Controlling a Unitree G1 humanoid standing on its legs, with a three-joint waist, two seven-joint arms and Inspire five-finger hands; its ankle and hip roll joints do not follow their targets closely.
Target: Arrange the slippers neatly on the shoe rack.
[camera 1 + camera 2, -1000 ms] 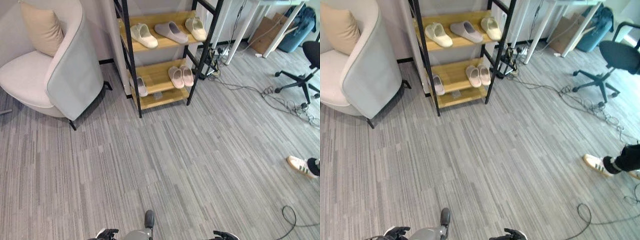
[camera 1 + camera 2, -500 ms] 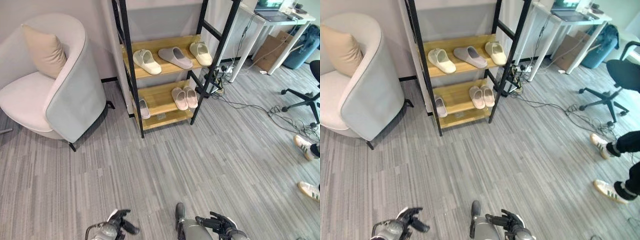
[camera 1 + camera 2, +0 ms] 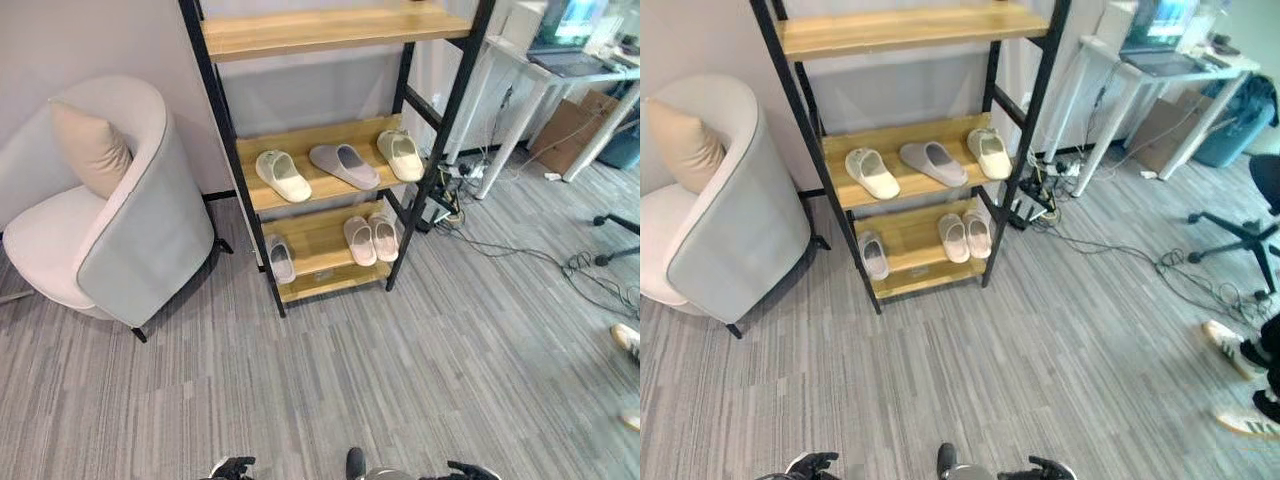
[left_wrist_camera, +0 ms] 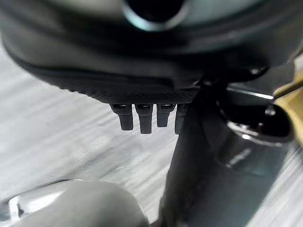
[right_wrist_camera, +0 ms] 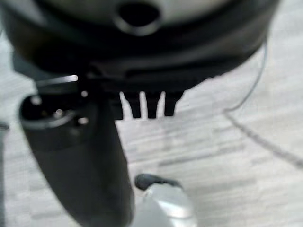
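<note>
Both hands have risen at the lower edge of the head views since half a second ago; the left hand (image 4: 142,116) and right hand (image 5: 144,105) hang empty, fingers straight. Slippers (image 3: 345,165) sit on the shoe rack (image 3: 330,190) beside the armchair (image 3: 130,230).

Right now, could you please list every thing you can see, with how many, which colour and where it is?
shoe rack: one, black frame with wooden shelves, against the wall
slippers, middle shelf: three; cream, grey, cream
slippers, lower shelf: three; a pale pink pair side by side, one pale single at the left end
armchair: one, light grey, left of the rack
cushion: one, beige, on the armchair
desk: one, white, right of the rack
office chair: one, dark, far right
person's shoes: two, white, right edge
left hand: dark, open, above the floor
right hand: dark, open, above the floor
</note>
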